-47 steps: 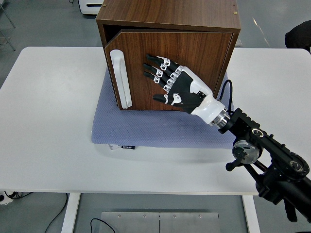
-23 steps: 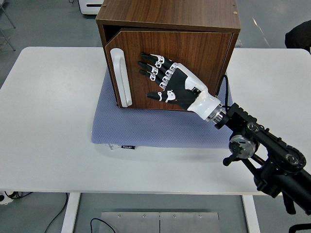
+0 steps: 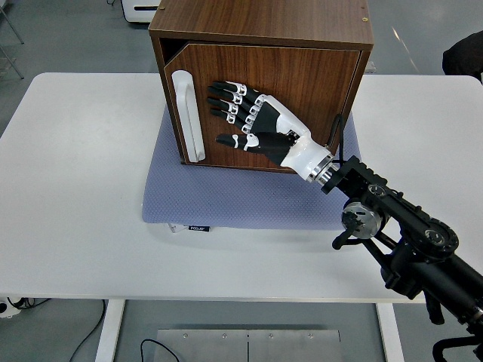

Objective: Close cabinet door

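Right hand [image 3: 253,128] flat on cabinet door [image 3: 302,90]

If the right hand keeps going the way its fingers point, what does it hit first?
The right hand lies open and flat against the cabinet door, fingers aimed left along the panel. Sliding on that way, the fingertips would probably meet the white handle first, near the door's left edge; only a narrow strip of wood separates them.

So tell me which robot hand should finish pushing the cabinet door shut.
Right. The right robot hand lies flat, fingers spread, against the cabinet door beside the white handle; a narrow gap remains at the door's top left. No left arm is in view.
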